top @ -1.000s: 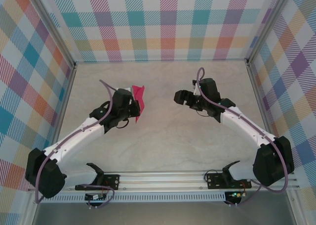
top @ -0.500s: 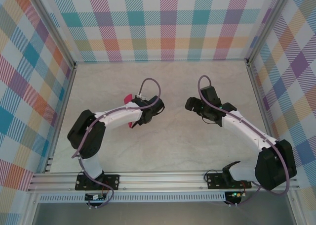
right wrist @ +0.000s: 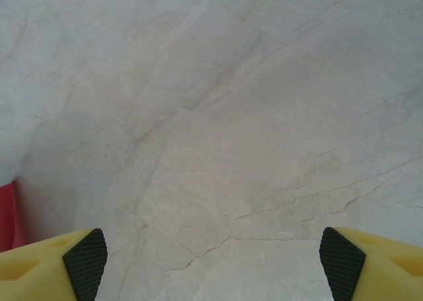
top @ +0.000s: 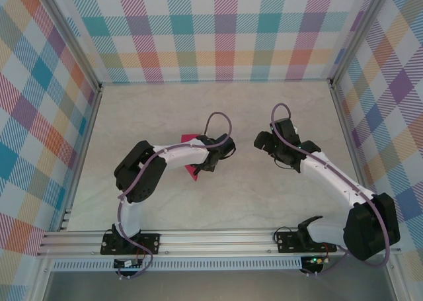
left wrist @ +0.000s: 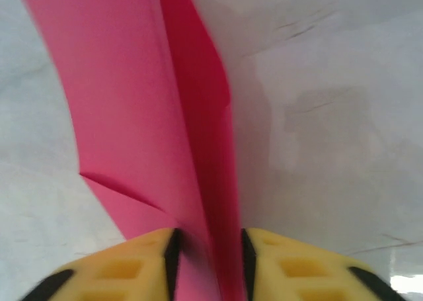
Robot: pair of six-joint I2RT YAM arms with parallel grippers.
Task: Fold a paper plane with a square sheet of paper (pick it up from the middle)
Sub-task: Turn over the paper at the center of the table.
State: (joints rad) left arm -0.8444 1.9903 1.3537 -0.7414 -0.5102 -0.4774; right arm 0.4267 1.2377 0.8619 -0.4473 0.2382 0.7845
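Note:
The paper plane [left wrist: 158, 129] is crimson-pink paper folded into a narrow, creased shape with a raised middle ridge. My left gripper [left wrist: 210, 248] is opening at its near end, with the ridge between the yellow fingers [left wrist: 125, 268]. From above, the paper plane [top: 193, 172] shows in small patches beside and under the left gripper [top: 203, 165], low over the tabletop near the middle. My right gripper [top: 262, 141] hovers to the right of it, apart from the paper. Its jaws stand wide open over bare marble [right wrist: 218, 149], nothing between them.
A pink sliver of the paper [right wrist: 6, 215] shows at the left edge of the right wrist view. The marble tabletop [top: 264, 195] is fenced by plaid walls [top: 225, 30] and metal side rails [top: 347, 129]. The left arm's purple cable [top: 218, 119] loops above its wrist.
The left arm has swung right and toward the near side, carrying the pink paper with it. The right gripper has drawn back slightly to the right.

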